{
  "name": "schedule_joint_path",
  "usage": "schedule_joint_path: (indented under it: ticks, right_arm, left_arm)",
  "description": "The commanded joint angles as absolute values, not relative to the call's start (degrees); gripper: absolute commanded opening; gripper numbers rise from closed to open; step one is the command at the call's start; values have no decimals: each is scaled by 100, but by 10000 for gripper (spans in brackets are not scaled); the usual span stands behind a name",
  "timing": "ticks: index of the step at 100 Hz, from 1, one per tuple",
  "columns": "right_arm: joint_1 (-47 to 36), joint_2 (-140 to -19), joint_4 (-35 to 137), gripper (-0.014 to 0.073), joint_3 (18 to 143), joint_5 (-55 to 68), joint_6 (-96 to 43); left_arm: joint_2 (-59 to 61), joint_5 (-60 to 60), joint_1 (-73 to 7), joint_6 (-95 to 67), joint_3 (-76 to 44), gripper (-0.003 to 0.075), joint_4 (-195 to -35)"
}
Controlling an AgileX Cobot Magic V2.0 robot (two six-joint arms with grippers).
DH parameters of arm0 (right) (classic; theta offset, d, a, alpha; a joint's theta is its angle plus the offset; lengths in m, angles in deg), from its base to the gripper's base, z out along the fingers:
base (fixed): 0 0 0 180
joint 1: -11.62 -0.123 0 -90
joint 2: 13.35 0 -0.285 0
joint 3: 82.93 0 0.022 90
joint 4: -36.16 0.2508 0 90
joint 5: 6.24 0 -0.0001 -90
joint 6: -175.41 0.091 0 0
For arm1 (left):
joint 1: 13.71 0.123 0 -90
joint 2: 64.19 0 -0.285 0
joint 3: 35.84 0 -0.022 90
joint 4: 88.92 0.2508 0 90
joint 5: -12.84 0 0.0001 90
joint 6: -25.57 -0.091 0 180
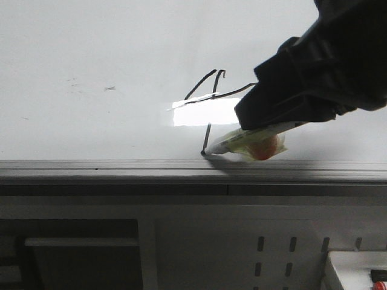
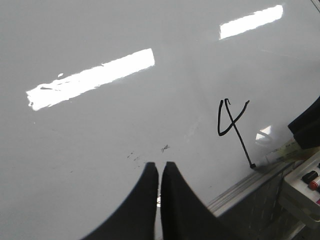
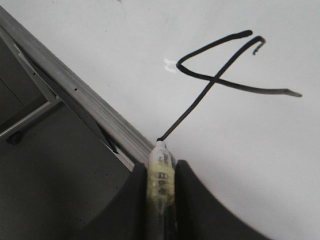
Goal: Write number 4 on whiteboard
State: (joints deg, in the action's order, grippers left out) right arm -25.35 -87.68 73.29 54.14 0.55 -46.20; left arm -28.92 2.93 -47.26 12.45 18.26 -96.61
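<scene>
Right wrist view: right gripper (image 3: 161, 172) pinches marker (image 3: 160, 167) below number 4 (image 3: 220, 75)

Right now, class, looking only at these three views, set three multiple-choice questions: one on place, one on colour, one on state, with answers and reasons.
1. Where does the marker tip rest?
A. At the foot of the tall stroke, near the grey edge
B. On the crossbar's far end
C. Off the board

2. What colour are the lines of the number 4?
A. Red
B. Black
C. Blue

3. How do the left gripper fingers stand?
A. Wide open
B. Clamped on a pen
C. Shut, with nothing between them

Answers:
1 A: the right wrist view shows the tip at the stroke's lower end, close to the whiteboard edge.
2 B: the lines are black in every view.
3 C: the left wrist view shows the fingers together over bare board, while the right gripper holds the marker.
</scene>
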Motion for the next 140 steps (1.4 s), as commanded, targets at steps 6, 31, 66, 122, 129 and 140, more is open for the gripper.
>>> schedule_joint_path:
  ticks: [6,31,66,122,129,140]
  right_arm:
    - [-2537,-8410,7329,-64,5533,-372,-4667]
    - [-2823,-7253,7290,-64,5643,311,-4667]
    - [-3559,-7380,6591,-64,6798,1804,-5221]
    - [-4133,-7484,6512,-64,7137,2183,-5473]
    - [-4135,-7484,6512,-64,7137,2183,-5473]
    - [-4135,-7484,6512,-64,7137,2207,-5473]
  left_arm:
    - [-2882,771,-4716,1287,1658,-20,-9732]
    - [-2763,376,-4797,1180,1410,109,-9774]
    - [-982,-1428,-6605,-366,-244,356,-9774]
    - [328,-1744,-7811,-353,-1287,331,-9594]
    - [328,-1813,-7811,-353,-1287,290,-9652]
    - [328,-2018,-7811,-353,-1287,211,-9689]
